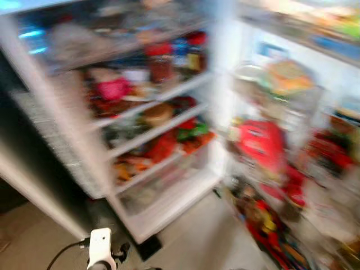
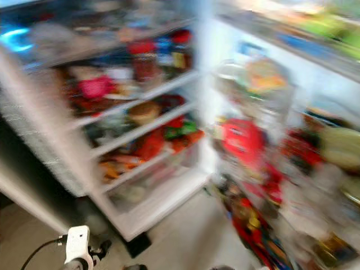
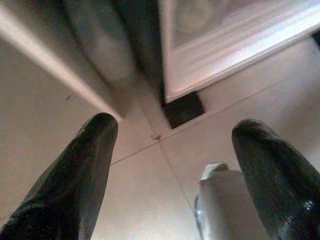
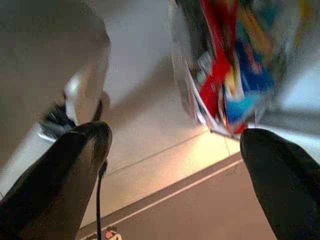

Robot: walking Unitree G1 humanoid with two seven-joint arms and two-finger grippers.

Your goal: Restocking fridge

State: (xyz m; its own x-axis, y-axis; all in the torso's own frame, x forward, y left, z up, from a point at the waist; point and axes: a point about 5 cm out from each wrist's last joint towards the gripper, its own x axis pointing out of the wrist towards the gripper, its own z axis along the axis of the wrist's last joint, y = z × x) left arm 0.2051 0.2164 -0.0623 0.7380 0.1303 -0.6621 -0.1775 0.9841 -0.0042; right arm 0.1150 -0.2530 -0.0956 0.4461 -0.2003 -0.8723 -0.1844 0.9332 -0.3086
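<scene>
An open fridge (image 1: 169,208) stands before me, blurred by camera motion. Its shelves (image 1: 152,101) hold several packed items, among them a pink pack (image 1: 114,89) and a red-lidded jar (image 1: 160,63). The open door (image 1: 270,169) on the right carries a red bag (image 1: 260,143) and more red packets low down. My left gripper (image 3: 172,165) hangs open over the tiled floor near the fridge's bottom corner. My right gripper (image 4: 175,172) is open too, above the floor beside the door's lower bin of colourful packets (image 4: 235,75). Neither holds anything.
A white device with a black cable (image 1: 100,250) shows at the bottom edge of the eye views. A dark cabinet side (image 1: 22,163) with a pale edge stands left of the fridge. A small black block (image 3: 183,109) sits under the fridge corner on beige tiles (image 1: 197,236).
</scene>
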